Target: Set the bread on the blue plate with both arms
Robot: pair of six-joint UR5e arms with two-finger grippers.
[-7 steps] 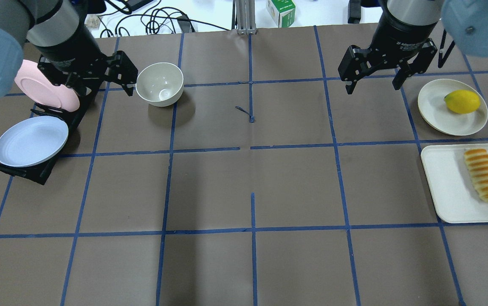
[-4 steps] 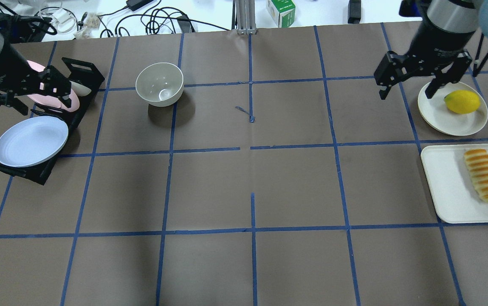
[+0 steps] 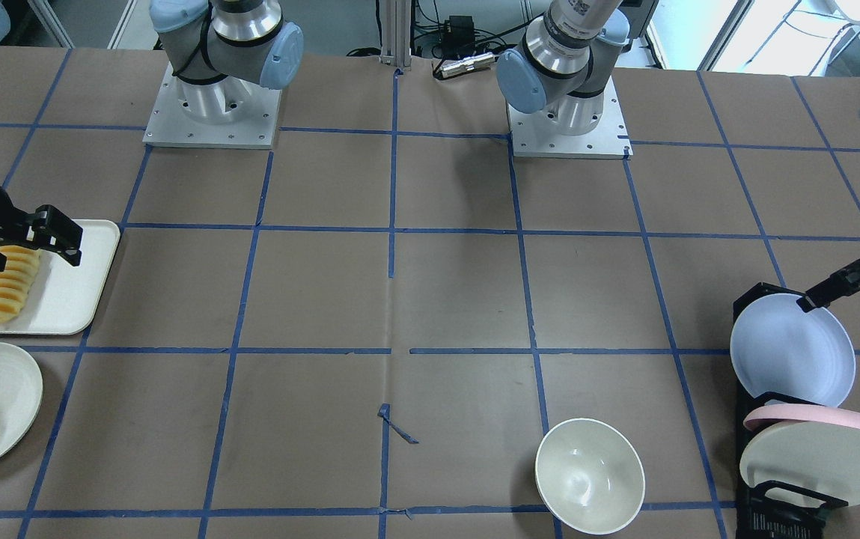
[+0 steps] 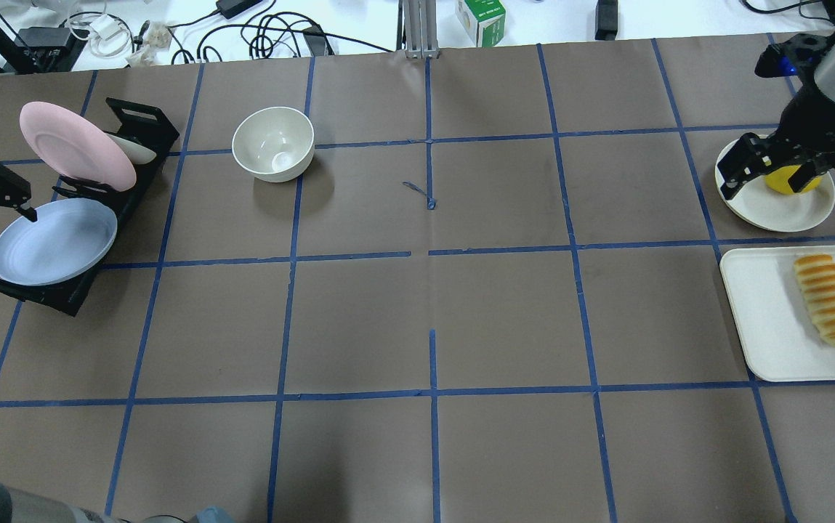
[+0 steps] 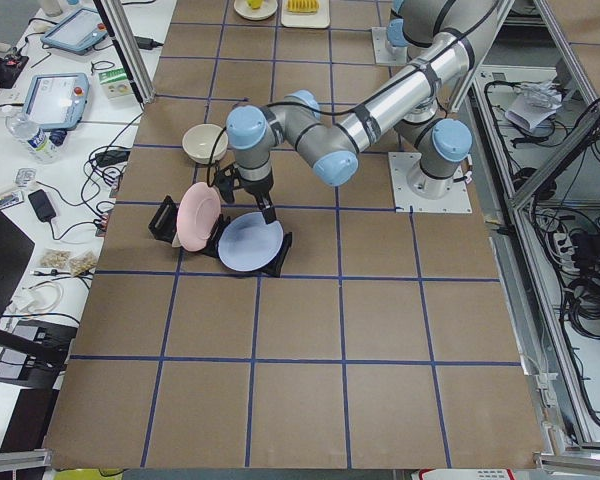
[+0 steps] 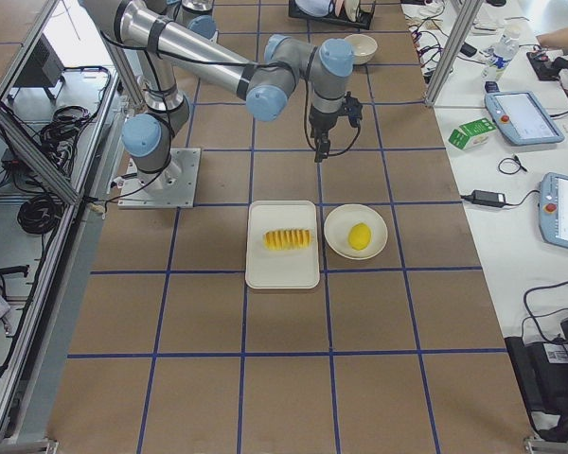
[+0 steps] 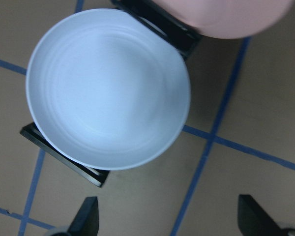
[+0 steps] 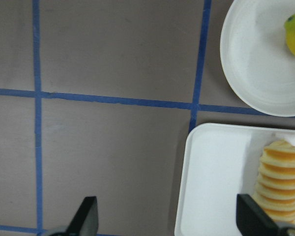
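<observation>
The ridged golden-orange bread loaf (image 4: 831,298) lies in the white rectangular tray (image 4: 762,319). Just beside the tray, a yellow lemon (image 6: 359,235) sits on a round cream plate (image 4: 773,211). Well apart from the tray, the pale blue round plate (image 4: 54,242) leans in a black rack (image 4: 46,296). The right gripper (image 8: 167,223) hovers near the tray, the left gripper (image 7: 169,223) far from it, both spread wide.

**Brown-papered table, taped into squares**

The table (image 4: 432,312) is covered in brown paper, and blue tape lines (image 4: 283,258) divide it into a grid. On the robot's left a black rack (image 4: 142,122) stands near the edge, with a white bowl (image 4: 273,143) near it toward the middle. On the right a white tray (image 4: 766,319) sits at the edge, with a cream plate (image 4: 755,203) just beside it, apart. A loose tape scrap (image 4: 417,190) lies near the centre. Two metal base plates (image 3: 168,131) (image 3: 609,142) sit on the robot's side.
</observation>
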